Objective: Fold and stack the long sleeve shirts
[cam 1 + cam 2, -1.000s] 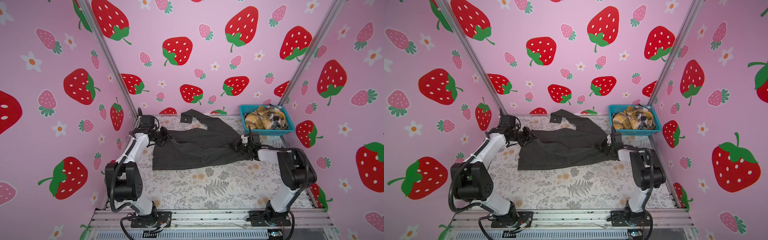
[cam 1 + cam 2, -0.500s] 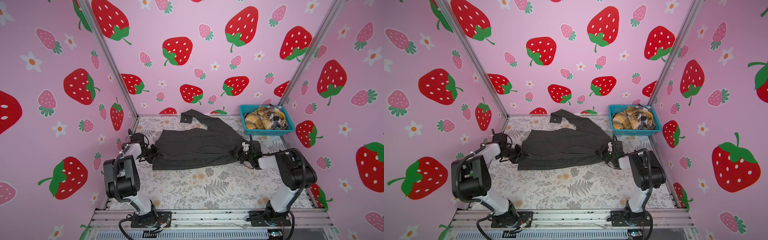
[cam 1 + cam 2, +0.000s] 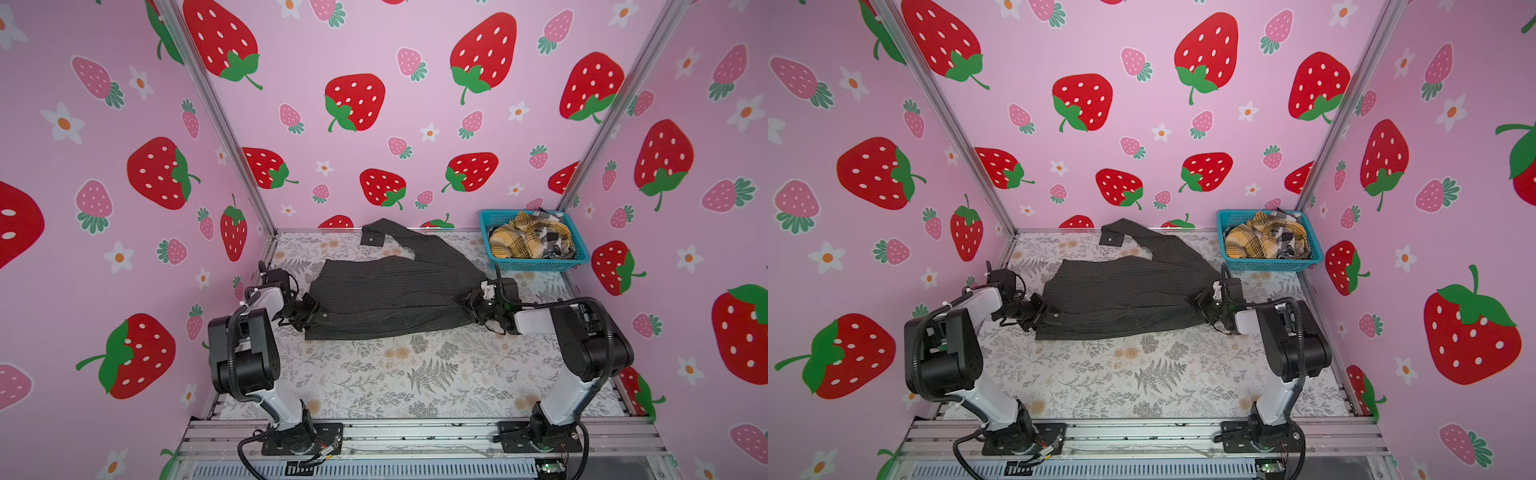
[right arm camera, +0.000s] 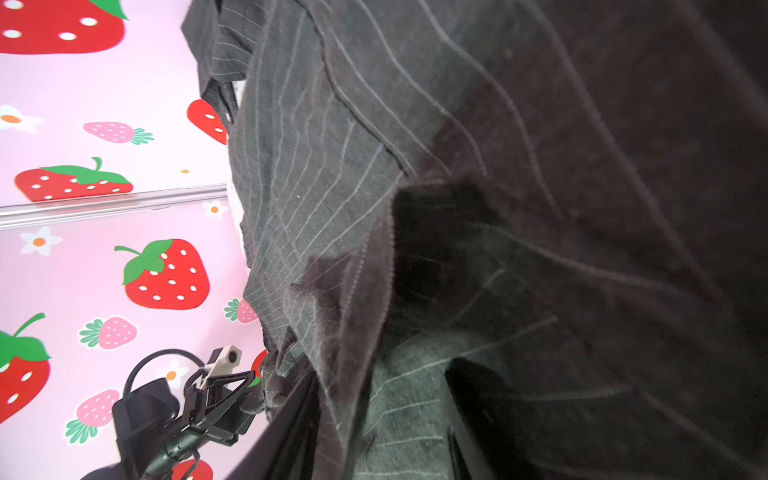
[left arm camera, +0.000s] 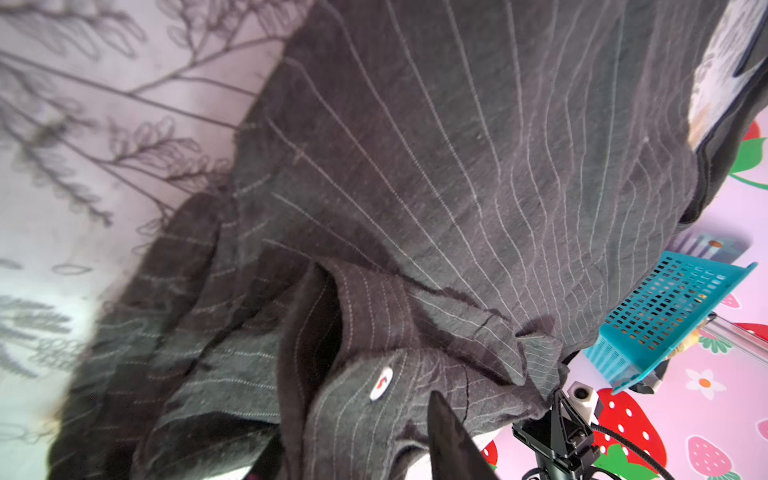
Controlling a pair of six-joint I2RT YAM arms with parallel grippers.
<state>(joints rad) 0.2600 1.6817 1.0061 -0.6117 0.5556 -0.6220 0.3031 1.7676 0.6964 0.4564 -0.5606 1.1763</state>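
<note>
The fern-print table bears a charcoal pinstripe shirt and, in its far right corner, a teal basket.

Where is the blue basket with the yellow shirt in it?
In both top views the teal basket sits in the far right corner of the table, just behind and to the right of the dark striped shirt.

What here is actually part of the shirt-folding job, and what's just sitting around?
Part of the job:
- dark pinstriped shirt, laid out between the arms
- yellow plaid shirt and black-white check shirt, crumpled in the teal basket
- left gripper and right gripper, at the pinstriped shirt's two ends

Just there:
- the teal basket itself
- floral table cover
- strawberry walls
</note>
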